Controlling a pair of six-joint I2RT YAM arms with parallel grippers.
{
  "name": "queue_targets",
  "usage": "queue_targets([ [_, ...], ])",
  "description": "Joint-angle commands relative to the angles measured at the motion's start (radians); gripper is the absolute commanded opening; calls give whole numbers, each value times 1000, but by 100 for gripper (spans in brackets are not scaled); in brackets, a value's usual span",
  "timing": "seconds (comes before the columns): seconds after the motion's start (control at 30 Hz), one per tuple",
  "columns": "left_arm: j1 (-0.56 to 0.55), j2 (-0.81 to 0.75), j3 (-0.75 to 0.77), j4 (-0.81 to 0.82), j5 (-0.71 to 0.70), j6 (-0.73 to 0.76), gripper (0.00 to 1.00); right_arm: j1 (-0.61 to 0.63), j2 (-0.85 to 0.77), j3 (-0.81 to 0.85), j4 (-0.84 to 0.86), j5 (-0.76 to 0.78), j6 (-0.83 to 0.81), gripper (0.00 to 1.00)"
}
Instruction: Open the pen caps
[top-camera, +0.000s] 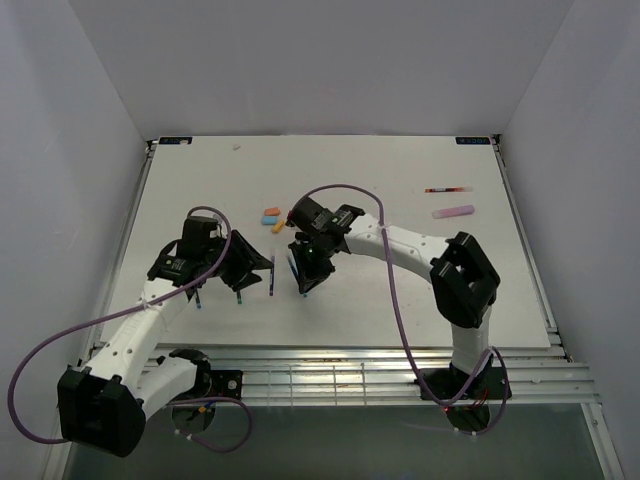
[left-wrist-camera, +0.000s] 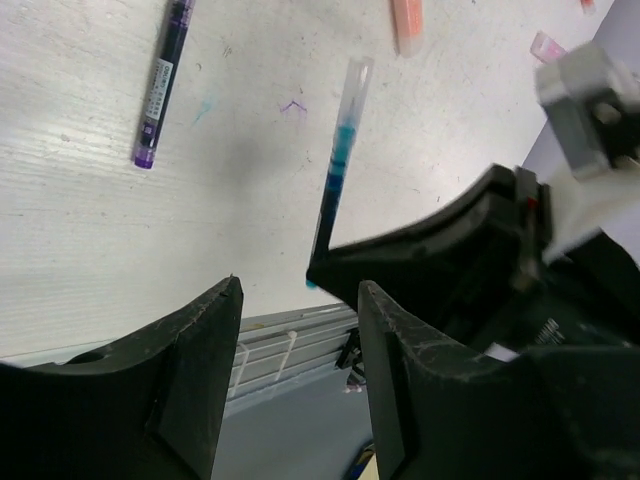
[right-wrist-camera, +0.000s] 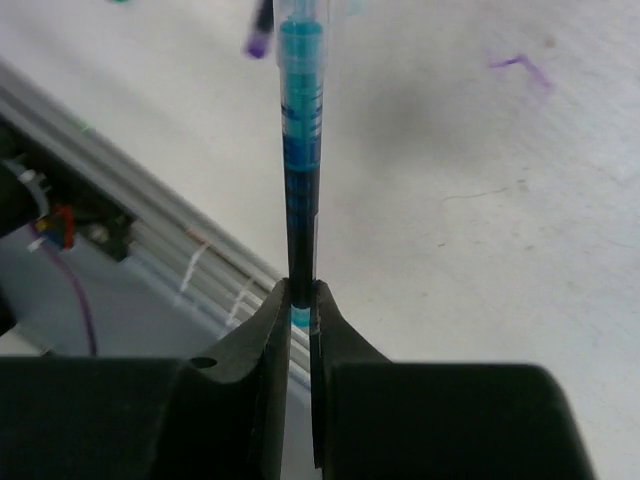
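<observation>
Closest: right gripper (right-wrist-camera: 300, 290) clamped tight on the tail end of teal pen (right-wrist-camera: 300, 150). Its clear cap (left-wrist-camera: 356, 85) sits on the end farthest from those fingers. Left gripper (left-wrist-camera: 300, 290) is about half open and empty, just beside the clamped end. Purple pen (left-wrist-camera: 160, 85) lies on table (left-wrist-camera: 100, 250), beyond the left fingers.
</observation>
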Motion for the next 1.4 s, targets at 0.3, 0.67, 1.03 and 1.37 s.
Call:
queue_targets([
  [0.3,-12,39,71,74,39,30,61,11,-217,-197,376,-434,106,8],
  [0.67,-13,36,69,62,22,48,59,19,-233,-209,454,-460,165,8],
  [1.03,-13,59,98,32,-22,79,46,26,-251,-229,470,-469,187,8],
  [1.37,-13,79,103,34,-19,86,16,28,-251,-228,471,-463,182,9],
])
